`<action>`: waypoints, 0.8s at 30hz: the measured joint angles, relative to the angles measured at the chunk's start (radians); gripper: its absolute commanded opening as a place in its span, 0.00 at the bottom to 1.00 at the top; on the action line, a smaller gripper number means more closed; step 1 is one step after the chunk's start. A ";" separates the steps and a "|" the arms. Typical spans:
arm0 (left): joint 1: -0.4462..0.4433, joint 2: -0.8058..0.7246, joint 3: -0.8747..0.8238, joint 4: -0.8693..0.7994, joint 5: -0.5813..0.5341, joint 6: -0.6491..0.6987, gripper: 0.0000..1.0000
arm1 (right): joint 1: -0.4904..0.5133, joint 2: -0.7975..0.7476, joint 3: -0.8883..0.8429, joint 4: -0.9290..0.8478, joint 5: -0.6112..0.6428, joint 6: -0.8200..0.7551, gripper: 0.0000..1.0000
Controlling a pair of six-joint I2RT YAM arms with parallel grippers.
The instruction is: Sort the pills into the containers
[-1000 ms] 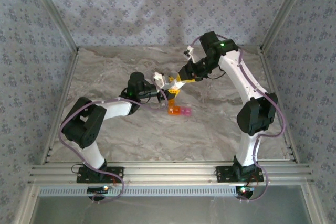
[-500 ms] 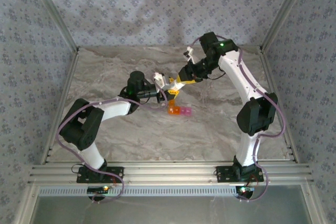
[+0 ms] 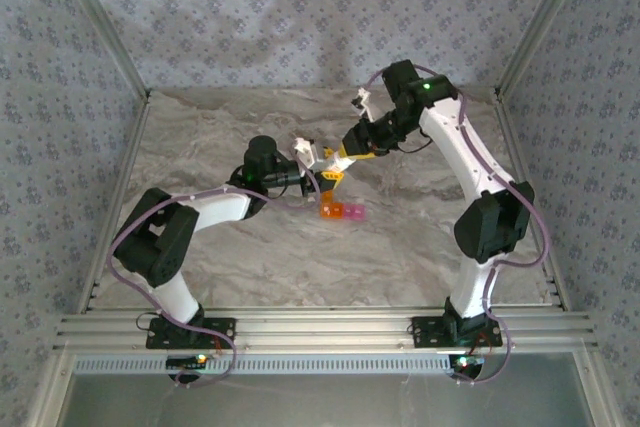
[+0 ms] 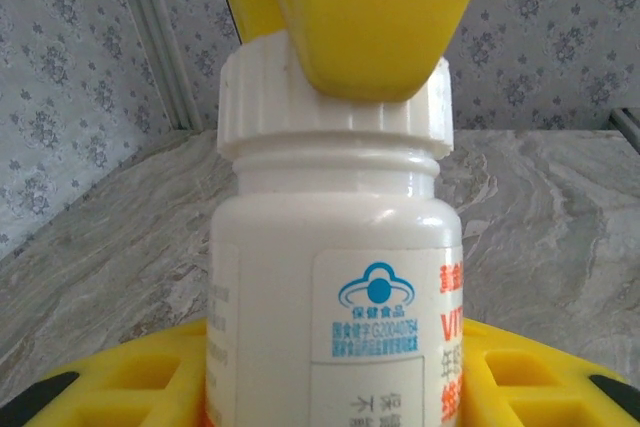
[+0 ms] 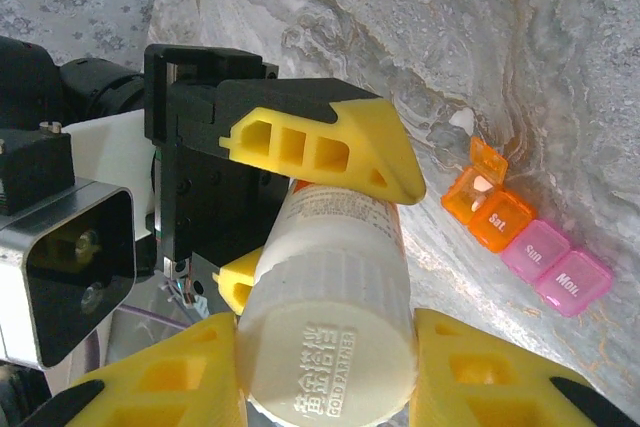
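Fingers (image 4: pixel 130 377) of the left gripper (image 4: pixel 335 387) pinch the body of a white bottle (image 4: pixel 335 277), one on each side. They hold it off the bench (image 3: pixel 220 247), over the middle and a little toward the far edge. The label faces the left wrist camera, and nothing of the contents can be seen.

The ribbed white cap (image 5: pixel 330 347) is still on. The right gripper (image 5: pixel 330 377) has come in from the right and its fingers (image 5: pixel 490 377) press against opposite sides of the cap, so both arms hold the one bottle. This looks like the step of opening it, with the left holding it fast while the right twists. Whether the cap has loosened at all I cannot tell.

The containers (image 5: pixel 525 232) lie flat on the bench near its middle, just nearer the near edge than the bottle and apart from both grippers. The strip is short. The orange end box (image 5: pixel 475 192) has its lid up and seems to hold something small and pale, perhaps a pill. The orange box marked Sat beside it and the two pink boxes, Sun and Mon, are shut.

A white speck (image 5: pixel 462 119), likely a loose pill, lies on the bench just beyond the open box.

By this reckoning the job is barely begun. At most one box is filled, and the bottle must still be opened, the pills got out, the other lids lifted and the rest sorted.
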 measured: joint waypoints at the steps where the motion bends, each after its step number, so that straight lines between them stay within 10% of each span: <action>1: 0.000 0.001 0.000 0.004 -0.001 -0.008 0.00 | 0.002 0.000 -0.001 0.005 -0.003 0.001 0.32; 24: -0.006 0.029 0.002 0.034 -0.043 -0.067 0.00 | 0.009 0.028 0.013 0.033 0.030 0.131 0.47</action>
